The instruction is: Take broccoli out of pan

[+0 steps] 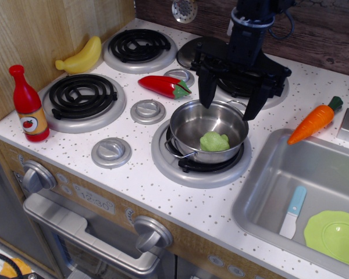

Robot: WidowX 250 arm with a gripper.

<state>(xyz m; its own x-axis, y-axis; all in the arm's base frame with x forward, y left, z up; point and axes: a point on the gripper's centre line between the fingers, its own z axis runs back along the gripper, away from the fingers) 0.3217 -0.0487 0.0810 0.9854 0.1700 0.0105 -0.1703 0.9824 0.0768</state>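
The black arm comes down from the top of the view, and its gripper (228, 106) points downward over the far rim of the pan (209, 129). The two fingers (206, 90) are spread wide apart and hold nothing; one tip hangs near the pan's far left rim and the other near its far right rim, by the small wire handle. Whether the tips touch the rim cannot be told from this angle.

The broccoli (214, 141) lies inside the pan on its bottom, toward the near right wall, below and nearer the camera than the fingers, well apart from both tips.

The pan sits on the front right burner (163, 163) of the toy stove (180, 203). To its left lie a red pepper (164, 86) and a silver knob (148, 111), both clear of the pan. To the right, a carrot (315, 121) rests near the sink (262, 192), which holds a knife (293, 211) and a green plate (335, 236). Speckled bare surface lies in front of the burner.
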